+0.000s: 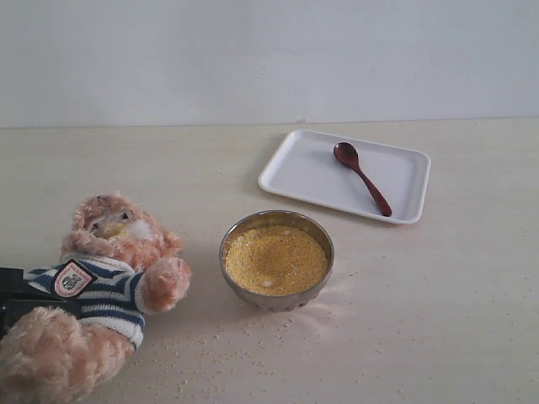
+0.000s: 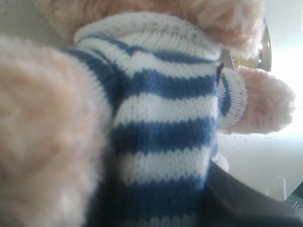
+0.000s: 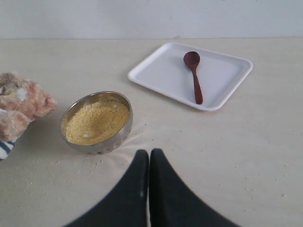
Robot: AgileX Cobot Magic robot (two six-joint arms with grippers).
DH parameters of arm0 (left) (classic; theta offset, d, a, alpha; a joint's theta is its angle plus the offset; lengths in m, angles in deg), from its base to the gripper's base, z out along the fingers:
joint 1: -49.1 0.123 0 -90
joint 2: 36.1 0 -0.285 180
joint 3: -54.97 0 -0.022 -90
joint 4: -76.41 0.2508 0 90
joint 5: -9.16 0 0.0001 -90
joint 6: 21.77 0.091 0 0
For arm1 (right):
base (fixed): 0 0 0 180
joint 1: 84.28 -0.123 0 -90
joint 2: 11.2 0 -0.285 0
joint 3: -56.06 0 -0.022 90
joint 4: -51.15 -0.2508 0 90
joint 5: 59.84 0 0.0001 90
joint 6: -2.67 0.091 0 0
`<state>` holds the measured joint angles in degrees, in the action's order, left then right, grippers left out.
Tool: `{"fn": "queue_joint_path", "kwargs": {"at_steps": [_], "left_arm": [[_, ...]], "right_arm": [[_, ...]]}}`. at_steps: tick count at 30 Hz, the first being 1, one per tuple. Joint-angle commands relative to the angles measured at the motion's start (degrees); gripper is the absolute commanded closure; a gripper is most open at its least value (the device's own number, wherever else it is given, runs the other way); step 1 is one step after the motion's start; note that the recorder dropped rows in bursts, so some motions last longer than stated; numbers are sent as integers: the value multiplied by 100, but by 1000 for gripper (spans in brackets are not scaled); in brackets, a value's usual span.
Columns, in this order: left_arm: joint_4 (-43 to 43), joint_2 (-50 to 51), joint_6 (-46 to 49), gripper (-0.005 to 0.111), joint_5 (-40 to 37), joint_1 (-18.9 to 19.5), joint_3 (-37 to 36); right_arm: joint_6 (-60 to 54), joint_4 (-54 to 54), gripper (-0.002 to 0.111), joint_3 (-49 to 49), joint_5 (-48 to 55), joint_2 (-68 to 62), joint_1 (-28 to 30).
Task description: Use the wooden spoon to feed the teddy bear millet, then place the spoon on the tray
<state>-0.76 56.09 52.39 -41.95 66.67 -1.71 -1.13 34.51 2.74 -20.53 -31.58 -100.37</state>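
The teddy bear (image 1: 109, 278) leans at the table's front left, facing the steel bowl (image 1: 278, 300) full of millet (image 1: 275, 258). My left gripper (image 1: 15, 295) is shut on the bear's striped torso (image 2: 161, 104); one dark finger (image 2: 246, 203) shows beside the shirt. The wooden spoon (image 1: 362, 177) lies on the white tray (image 1: 303, 172) behind the bowl, its bowl end toward the back. In the right wrist view my right gripper (image 3: 149, 152) is shut and empty, hanging above the table near the bowl (image 3: 102, 147) and well short of the spoon (image 3: 194, 78).
Loose millet specks (image 1: 244, 341) are scattered on the pale table in front of the bowl and the bear. A plain wall (image 1: 269, 59) closes the back of the table. The right arm is outside the exterior view.
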Motion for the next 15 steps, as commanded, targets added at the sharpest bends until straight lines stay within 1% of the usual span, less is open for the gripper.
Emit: {"fn": "queue_joint_path", "kwargs": {"at_steps": [1,7,15], "left_arm": [[-48,-72,51,102,-89,16,-27],[-48,-72,51,102,-89,16,-27],[-48,-72,51,102,-89,16,-27]], "right_arm": [[45,-407,108,-6,-162,23,9],[56,-754,108,-6,-336,23,9],[56,-759,108,-6,-507,23,9]]}}
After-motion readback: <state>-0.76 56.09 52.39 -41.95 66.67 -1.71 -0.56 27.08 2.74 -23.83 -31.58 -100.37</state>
